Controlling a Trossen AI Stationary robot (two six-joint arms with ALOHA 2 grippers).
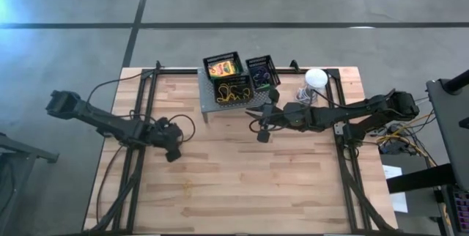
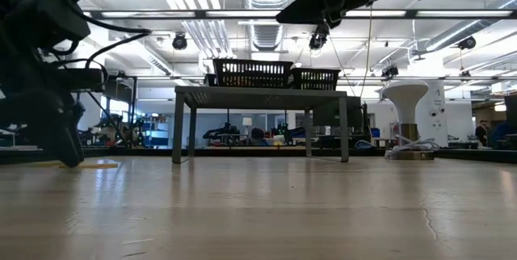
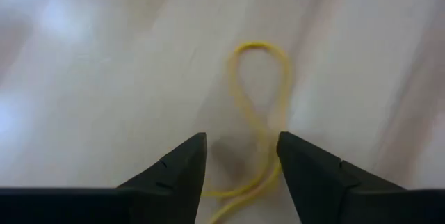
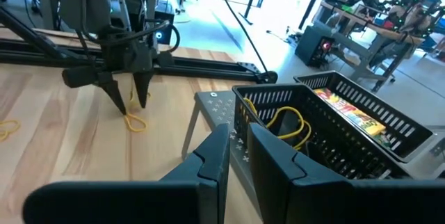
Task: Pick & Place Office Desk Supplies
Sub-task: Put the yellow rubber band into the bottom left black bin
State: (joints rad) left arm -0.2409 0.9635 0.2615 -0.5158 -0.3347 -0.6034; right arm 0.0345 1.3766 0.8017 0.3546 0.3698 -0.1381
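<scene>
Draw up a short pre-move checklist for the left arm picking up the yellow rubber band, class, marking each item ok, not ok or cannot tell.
1. Left gripper open: ok.
2. Yellow rubber band lies between its fingers: ok.
3. Fingertips down at the wooden table: ok.
4. Right gripper away from the band: ok.
5. Right gripper empty: cannot tell.
6. Basket on the shelf has room: cannot tell.
</scene>
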